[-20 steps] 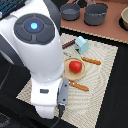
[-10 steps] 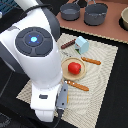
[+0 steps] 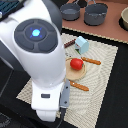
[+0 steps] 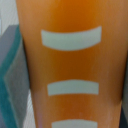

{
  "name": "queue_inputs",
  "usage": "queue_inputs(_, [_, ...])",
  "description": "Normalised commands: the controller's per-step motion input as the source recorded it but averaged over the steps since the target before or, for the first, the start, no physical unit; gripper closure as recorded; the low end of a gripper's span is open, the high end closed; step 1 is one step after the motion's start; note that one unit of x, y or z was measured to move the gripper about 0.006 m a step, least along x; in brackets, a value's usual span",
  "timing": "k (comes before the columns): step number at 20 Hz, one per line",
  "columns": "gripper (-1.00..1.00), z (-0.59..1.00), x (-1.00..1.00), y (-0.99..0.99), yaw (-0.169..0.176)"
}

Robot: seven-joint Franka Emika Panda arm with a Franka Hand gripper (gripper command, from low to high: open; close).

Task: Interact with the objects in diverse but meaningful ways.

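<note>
A round red tomato [image 3: 76, 63] sits on the tan round plate [image 3: 75, 75]. A pale blue house-shaped carton [image 3: 81, 44] stands behind it, with a dark brown sausage stick [image 3: 69, 43] beside it. In the wrist view a smooth orange object with pale stripes fills the picture, very close to the camera. It does not show in the exterior view. My arm's white body [image 3: 40, 55] covers the exterior view's left. One of the gripper's fingers shows in the exterior view.
Two orange-handled cutlery pieces [image 3: 91, 61] [image 3: 79, 86] lie by the plate on a pale woven mat [image 3: 100, 95]. Grey pots [image 3: 95, 14] stand at the back. A grey and teal surface [image 4: 10, 75] shows beside the orange object.
My arm's upper joint has shifted slightly. The tomato has shifted towards the back of the plate; the carton, sausage and cutlery have not moved.
</note>
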Motion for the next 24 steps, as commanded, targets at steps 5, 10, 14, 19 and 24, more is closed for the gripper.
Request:
queue_inputs(5, [1.00,0.14,-0.97,0.63,0.008])
queue_inputs(10, [1.00,0.07,-0.96,0.57,0.006])
queue_inputs(14, [1.00,-0.02,-0.97,0.50,0.000])
queue_inputs(19, [1.00,-0.18,-0.96,0.43,0.005])
queue_inputs(24, [1.00,-0.33,-0.99,0.32,0.001])
